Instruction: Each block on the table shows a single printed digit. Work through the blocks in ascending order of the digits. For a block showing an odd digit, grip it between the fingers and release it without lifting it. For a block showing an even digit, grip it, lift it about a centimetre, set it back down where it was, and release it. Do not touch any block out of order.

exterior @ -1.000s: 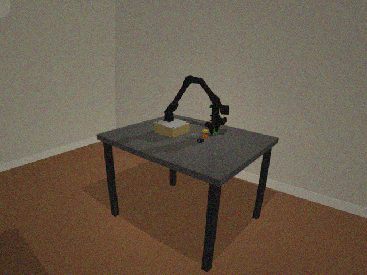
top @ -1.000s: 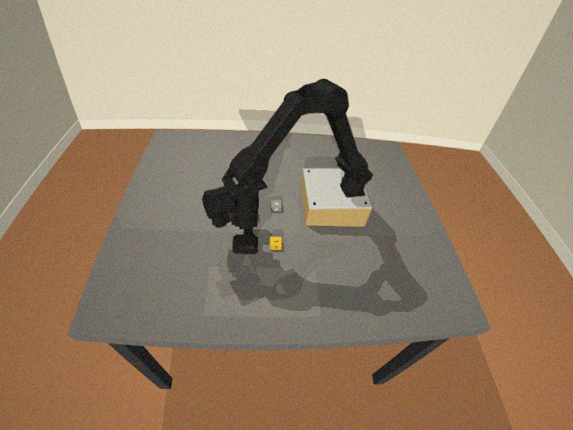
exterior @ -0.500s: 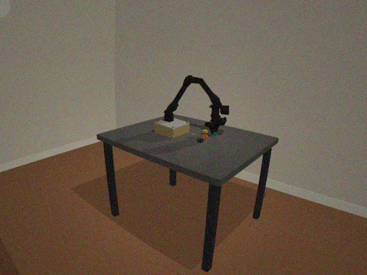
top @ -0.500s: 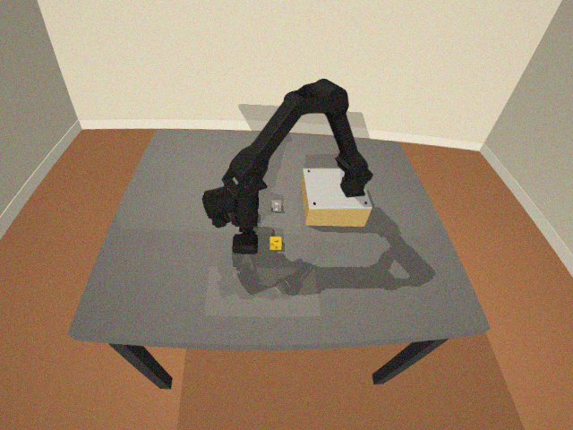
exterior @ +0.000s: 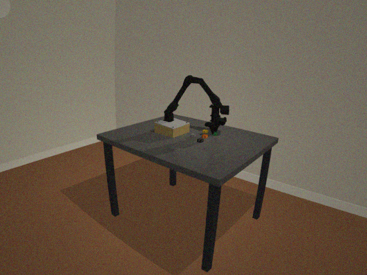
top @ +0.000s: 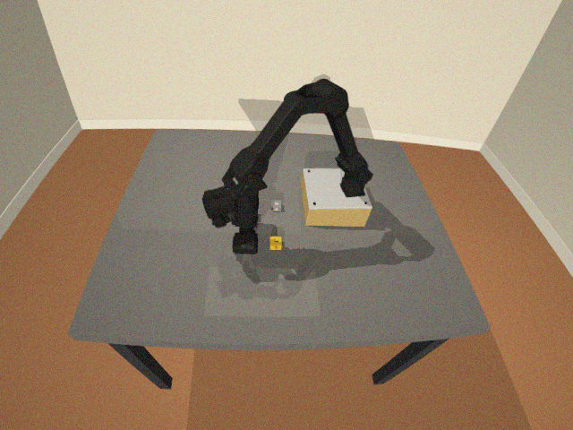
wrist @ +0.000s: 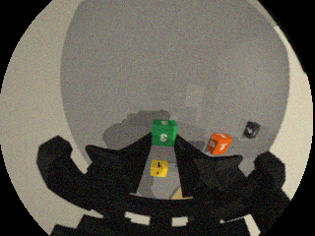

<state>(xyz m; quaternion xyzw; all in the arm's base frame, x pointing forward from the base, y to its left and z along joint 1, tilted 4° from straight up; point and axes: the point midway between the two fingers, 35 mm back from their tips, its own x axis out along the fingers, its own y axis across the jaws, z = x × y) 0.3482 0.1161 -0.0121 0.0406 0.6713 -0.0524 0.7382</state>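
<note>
The green block (exterior: 215,134) (wrist: 164,133) shows a 3 and stands on the table; the top view does not show it. My gripper (exterior: 214,132) (wrist: 163,136) points down with a fingertip against each side of the green block, shut on it. A yellow block (top: 276,243) (exterior: 205,130) (wrist: 158,168) stands close by, on the side of the arm's base; its digit is hard to read. An orange block (exterior: 205,136) (wrist: 220,144) and a black block (exterior: 200,140) (wrist: 251,130) have unclear digits. A grey block (top: 276,205) (exterior: 192,134) is hidden in the wrist view.
The arm's base stands on a yellow box with a white top (top: 323,187) (exterior: 173,122), on the far side of the yellow block from the green one. The orange block is the nearest one beside my right finger in the wrist view.
</note>
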